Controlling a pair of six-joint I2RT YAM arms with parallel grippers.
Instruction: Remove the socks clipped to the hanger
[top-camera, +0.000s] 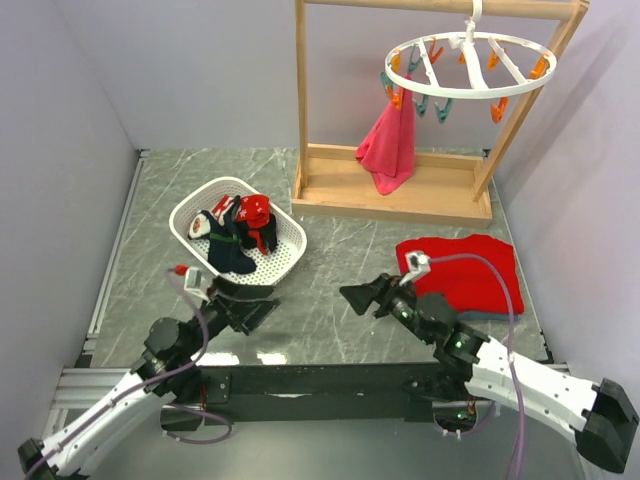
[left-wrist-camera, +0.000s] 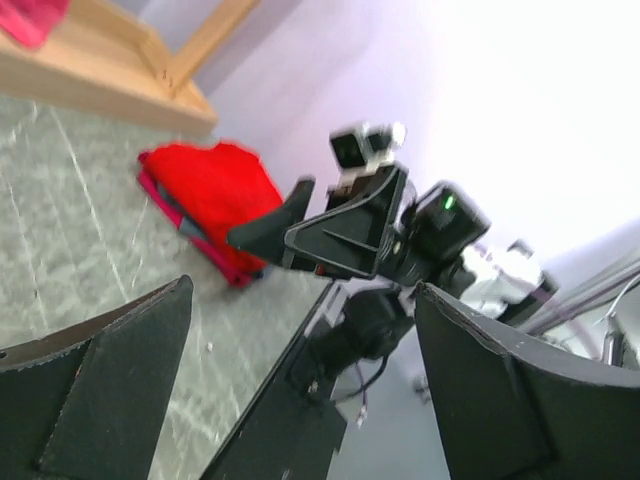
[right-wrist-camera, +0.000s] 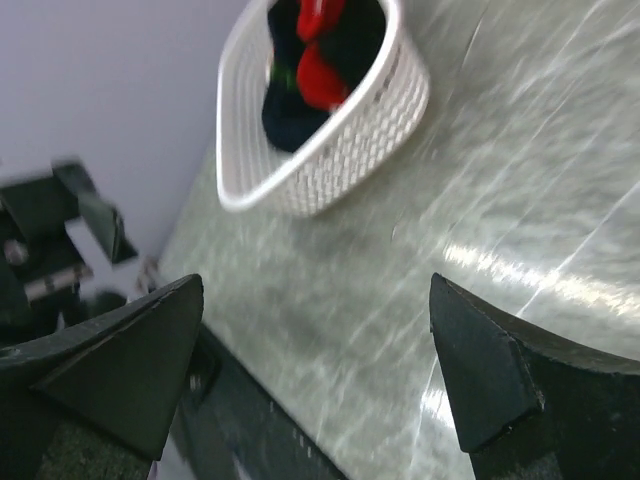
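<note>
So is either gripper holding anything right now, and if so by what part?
Nothing is held. The left gripper and right gripper are both open and empty; the small dark socks lie in the white perforated plastic basket.

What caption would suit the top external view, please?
Dark socks lie in a white plastic basket; round white plastic hanger holds only pink towel.

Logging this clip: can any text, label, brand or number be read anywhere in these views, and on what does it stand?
No text can be read in any view.
White marks on the socks in the basket: too small and blurred to tell whether they are lettering.
The hanger, pink towel and red cloth: no print visible.
</note>
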